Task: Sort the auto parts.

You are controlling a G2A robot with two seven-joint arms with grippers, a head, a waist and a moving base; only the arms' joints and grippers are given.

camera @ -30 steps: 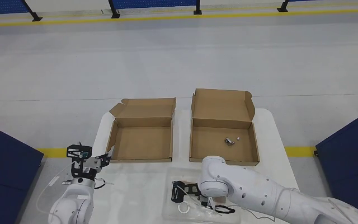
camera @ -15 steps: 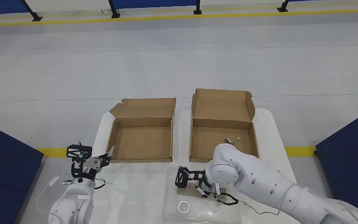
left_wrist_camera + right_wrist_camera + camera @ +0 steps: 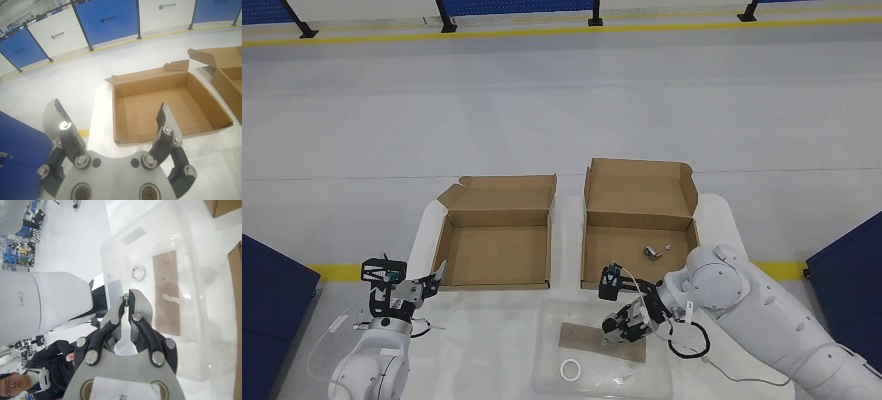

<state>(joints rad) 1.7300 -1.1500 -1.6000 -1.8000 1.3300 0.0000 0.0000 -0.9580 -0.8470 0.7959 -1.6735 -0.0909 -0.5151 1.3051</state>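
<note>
Left claw (image 3: pixel 109 108) hung with fingers apart at the left edge of the surface (image 3: pixel 100 121), beside the left box (image 3: pixel 151 113). Right claw (image 3: pixel 126 296) was clamped on a small metal stud (image 3: pixel 125 300) over the clear tray (image 3: pixel 105 249), gripped by the tips only. Risk: stud could twist out during transfer towards the right box (image 3: pixel 627 258), or land in the wrong box.

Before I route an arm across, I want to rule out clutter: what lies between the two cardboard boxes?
Nothing. In the top view, the strip of white table between the left box and the right box is bare.
</note>
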